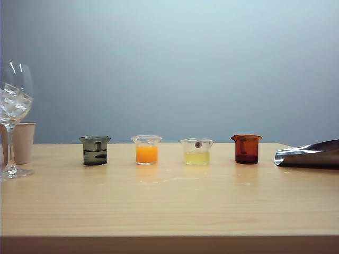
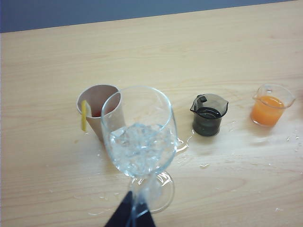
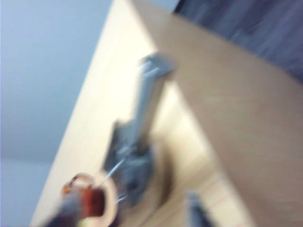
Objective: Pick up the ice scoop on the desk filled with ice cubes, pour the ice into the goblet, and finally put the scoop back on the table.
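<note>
The goblet stands at the far left of the desk with ice cubes in its bowl. In the left wrist view the ice cubes fill the lower bowl of the goblet, and my left gripper is shut and empty. The ice scoop lies on the table at the far right. The right wrist view is blurred. It shows the ice scoop lying beyond my right gripper, whose fingers stand apart with nothing between them. Neither gripper shows in the exterior view.
A beige paper cup stands just behind the goblet. Small beakers stand in a row across the middle: dark grey, orange, pale yellow and amber. Water drops lie around the goblet's foot.
</note>
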`<state>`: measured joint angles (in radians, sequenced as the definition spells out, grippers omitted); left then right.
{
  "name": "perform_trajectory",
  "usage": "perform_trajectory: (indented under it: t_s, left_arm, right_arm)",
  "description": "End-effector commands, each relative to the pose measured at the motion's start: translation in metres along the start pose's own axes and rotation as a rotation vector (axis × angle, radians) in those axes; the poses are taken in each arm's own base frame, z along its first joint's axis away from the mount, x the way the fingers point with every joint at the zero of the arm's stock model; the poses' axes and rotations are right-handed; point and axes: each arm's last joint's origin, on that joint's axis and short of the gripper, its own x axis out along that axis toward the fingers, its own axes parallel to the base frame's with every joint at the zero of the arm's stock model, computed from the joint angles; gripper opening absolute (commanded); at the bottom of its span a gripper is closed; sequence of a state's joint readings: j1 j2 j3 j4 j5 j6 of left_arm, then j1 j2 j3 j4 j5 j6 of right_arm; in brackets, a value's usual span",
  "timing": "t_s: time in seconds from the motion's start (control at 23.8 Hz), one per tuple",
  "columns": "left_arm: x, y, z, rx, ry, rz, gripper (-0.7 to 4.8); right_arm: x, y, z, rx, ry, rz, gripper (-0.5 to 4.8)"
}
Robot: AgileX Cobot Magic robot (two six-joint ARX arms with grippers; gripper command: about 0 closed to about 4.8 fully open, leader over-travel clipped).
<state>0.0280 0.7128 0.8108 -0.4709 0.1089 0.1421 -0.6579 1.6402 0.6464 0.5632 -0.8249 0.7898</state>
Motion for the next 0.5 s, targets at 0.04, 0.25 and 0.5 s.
perform_trajectory:
  t_s: [0.04, 0.25, 0.5]
  left_arm:
    - [-0.001, 0.0, 0.002, 0.005, -0.015, 0.001, 0.04]
    - [-0.001, 0.0, 0.002, 0.005, -0.016, -0.002, 0.04]
    - [-0.001, 0.0, 0.002, 0.005, -0.015, 0.001, 0.04]
  right_arm:
    - [-0.011, 0.021, -0.004, -0.069, 0.032, 0.103, 0.54]
    - [-0.046, 0.095, -0.024, -0.203, 0.003, 0.194, -0.05]
    - [-0.091, 0.158, -0.055, -0.407, -0.218, 0.176, -0.05]
